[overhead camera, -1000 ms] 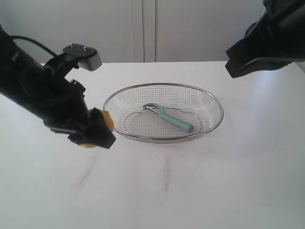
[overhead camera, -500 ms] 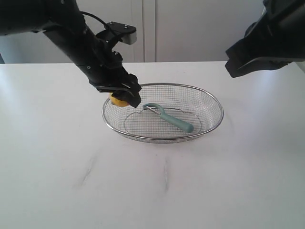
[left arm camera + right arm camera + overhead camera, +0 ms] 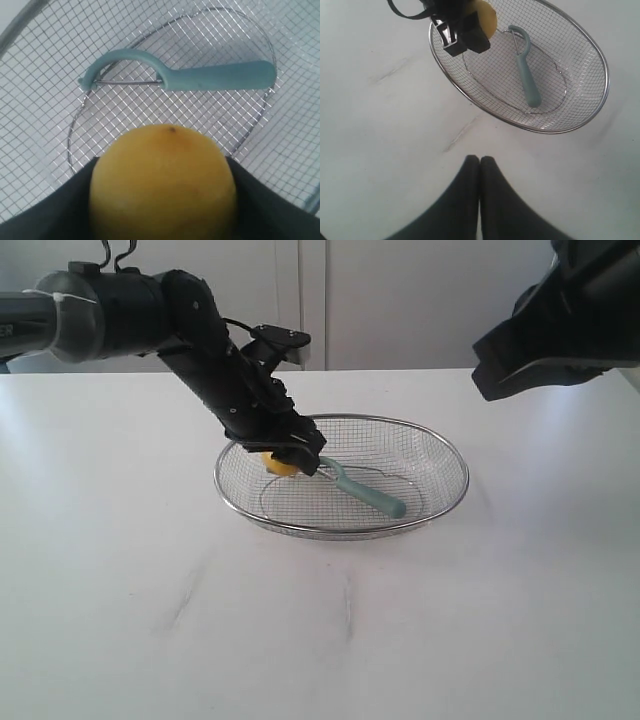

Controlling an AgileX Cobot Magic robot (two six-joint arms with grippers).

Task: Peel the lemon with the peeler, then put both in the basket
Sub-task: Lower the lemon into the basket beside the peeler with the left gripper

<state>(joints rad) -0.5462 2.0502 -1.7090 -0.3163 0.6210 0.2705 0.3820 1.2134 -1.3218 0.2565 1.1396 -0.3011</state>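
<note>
The silver wire-mesh basket [image 3: 445, 445] sits mid-table, and the teal peeler [image 3: 366, 494] lies flat on its floor. My left gripper [image 3: 290, 457] hangs over the basket's left half, shut on the yellow lemon [image 3: 279, 464]. In the left wrist view the lemon [image 3: 162, 182] fills the space between the dark fingers, just above the mesh, with the peeler [image 3: 200, 78] beyond it. My right gripper [image 3: 479, 159] is shut and empty, high over bare table near the basket [image 3: 600, 55]. Its view also shows the lemon [image 3: 487, 19] and the peeler [image 3: 526, 70].
The white table [image 3: 330, 620] stretches around the basket on all sides, with faint scuff marks in front. A pale cabinet wall [image 3: 390, 300] stands behind. The right arm's dark body [image 3: 560, 320] hangs at the upper right.
My left arm has carried the lemon from the table's left front, back and right over the basket rim, and now holds it low inside the basket. The right arm stayed still.
</note>
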